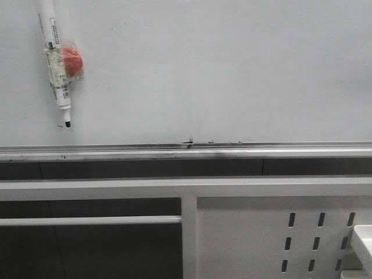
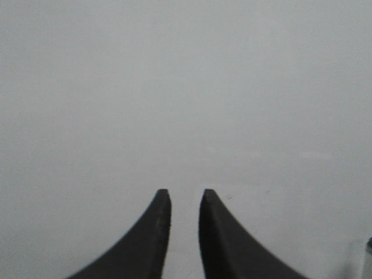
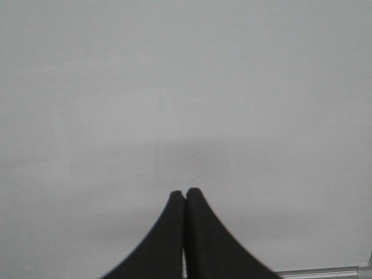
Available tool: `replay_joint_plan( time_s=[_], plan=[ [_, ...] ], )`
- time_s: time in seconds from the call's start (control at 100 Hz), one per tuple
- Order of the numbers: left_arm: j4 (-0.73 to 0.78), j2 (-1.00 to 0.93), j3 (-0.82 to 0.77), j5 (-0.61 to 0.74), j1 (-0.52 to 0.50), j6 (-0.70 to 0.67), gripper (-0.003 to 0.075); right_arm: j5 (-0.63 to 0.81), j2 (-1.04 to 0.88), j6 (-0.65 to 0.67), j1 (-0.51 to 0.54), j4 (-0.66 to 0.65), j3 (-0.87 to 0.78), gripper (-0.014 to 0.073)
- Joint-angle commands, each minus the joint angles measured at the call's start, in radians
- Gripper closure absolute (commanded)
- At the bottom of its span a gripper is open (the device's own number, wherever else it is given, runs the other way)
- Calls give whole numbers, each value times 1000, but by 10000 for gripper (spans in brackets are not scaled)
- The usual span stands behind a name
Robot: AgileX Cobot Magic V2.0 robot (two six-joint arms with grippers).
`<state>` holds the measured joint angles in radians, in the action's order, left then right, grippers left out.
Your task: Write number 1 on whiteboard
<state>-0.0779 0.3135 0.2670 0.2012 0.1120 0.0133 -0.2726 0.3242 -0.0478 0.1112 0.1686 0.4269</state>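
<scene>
The pale grey-white whiteboard [image 1: 232, 70] fills the upper half of the front view, with its silver tray rail [image 1: 186, 151] below. A white marker pen [image 1: 56, 64] hangs on the board at the upper left, black tip down, with a red round piece [image 1: 72, 61] taped to it. No number 1 stroke shows on the board, only tiny black smudges near the rail. My left gripper [image 2: 185, 195] is open a little and empty, facing bare board [image 2: 186, 87]. My right gripper [image 3: 185, 193] is shut and empty, facing bare board [image 3: 186, 87]. Neither gripper shows in the front view.
A white metal panel with slot holes [image 1: 256, 238] and white frame bars stand below the rail. A white object [image 1: 363, 244] sits at the lower right edge. The rail's end shows in the right wrist view [image 3: 317, 271].
</scene>
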Motion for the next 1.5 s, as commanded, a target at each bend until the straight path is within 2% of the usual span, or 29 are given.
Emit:
replay_joint_plan(
  time_s=[0.0, 0.04, 0.07, 0.12, 0.27, 0.4, 0.48, 0.57, 0.7, 0.83, 0.89, 1.01, 1.07, 1.33, 1.49],
  plan=[
    [14, 41, 42, 147, 72, -19, 359, 26, 15, -1, -28, 7, 56, 663],
    [14, 57, 42, 176, 96, -19, 261, 31, 15, -1, -39, 7, 55, 663],
    [14, 70, 42, 191, 117, -19, 215, 36, 15, -1, -48, 7, 55, 663],
    [14, 92, 42, 218, 138, -19, 177, 46, 15, -1, -55, 13, 55, 663],
    [24, 191, 42, 246, 168, -21, 222, 63, 15, -1, -56, 86, 51, 663],
    [176, 306, 42, 245, 237, -79, 258, 28, 35, -76, -56, 84, 51, 663],
    [201, 413, 42, 299, 287, -79, 274, 21, 58, -109, -56, 84, 51, 663],
    [201, 530, 39, 419, 339, -79, 281, 19, 75, -109, -56, 84, 53, 663],
    [167, 701, -1, 713, 403, -83, 281, 36, 75, -112, -56, 81, 53, 663],
    [113, 870, -30, 862, 429, -83, 281, 59, 75, -123, -56, 64, 57, 663],
    [121, 925, -54, 982, 442, -93, 281, 56, 75, -123, -56, 66, 62, 663],
    [-17, 1013, -112, 1155, 481, -103, 281, 61, 75, -123, -56, 64, 63, 663],
    [-67, 1037, -139, 1157, 497, -103, 281, 61, 75, -123, -56, 64, 63, 663],
    [-97, 1104, -149, 1159, 548, -105, 281, 59, 75, -123, -56, 64, 63, 663],
    [-91, 1165, -110, 1159, 554, -194, 281, 44, 75, -123, -56, 64, 63, 663]
  ],
)
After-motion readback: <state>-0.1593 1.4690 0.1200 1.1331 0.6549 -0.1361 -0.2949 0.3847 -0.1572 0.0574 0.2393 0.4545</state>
